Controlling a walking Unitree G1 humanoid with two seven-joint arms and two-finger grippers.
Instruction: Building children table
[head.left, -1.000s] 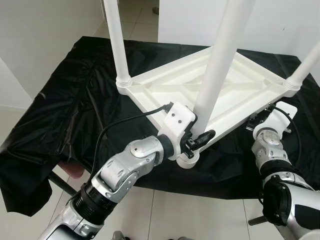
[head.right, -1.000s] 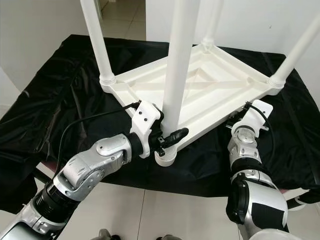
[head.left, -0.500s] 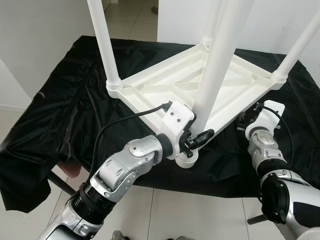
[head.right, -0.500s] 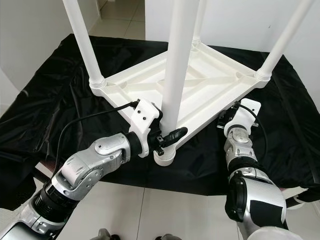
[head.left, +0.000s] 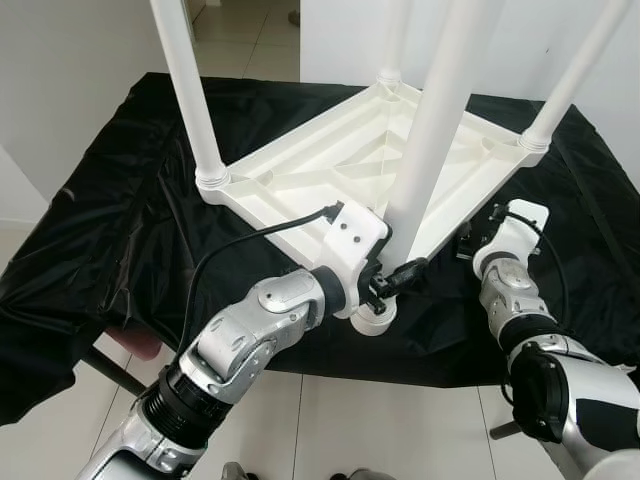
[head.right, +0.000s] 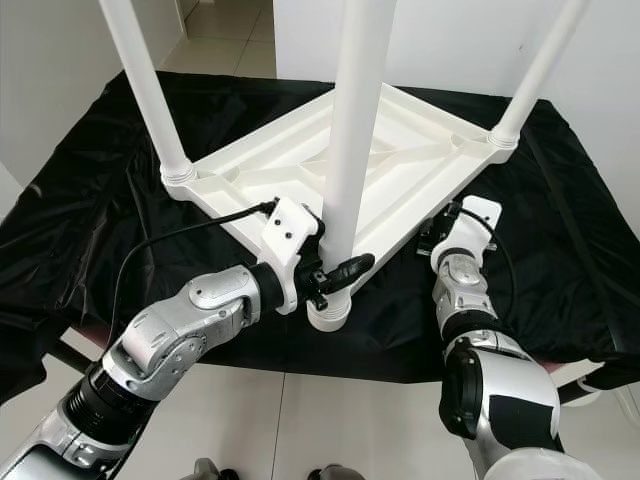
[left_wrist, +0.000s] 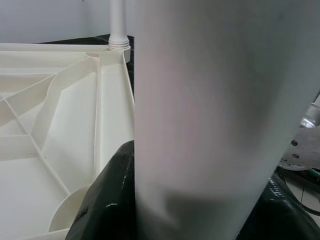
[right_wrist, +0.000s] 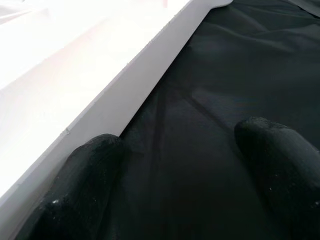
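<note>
Black cloth covers the whole tabletop and hangs over its near edge and left side. White children's table lies upside down on the cloth, roughly mid-tabletop, turned diagonally so one corner points to the near edge; ribbed underside faces up. Four white legs stand up from its corners: left leg toward the left edge, far leg toward the far edge, right leg toward the right edge, near leg at the near-edge corner. Near leg's socket collar sits just inside the near edge of the tabletop. Left arm reaches up from below the near edge; left pincer is clamped around the base of the near leg, just above the collar, with one black finger pressed on each side of the white tube in the left wrist view. Right pincer sits low on the cloth at the table's near-right rim, between near leg and right leg; its fingers are spread, one tip touching the white rim, the other resting on the cloth apart from it, nothing between them.
</note>
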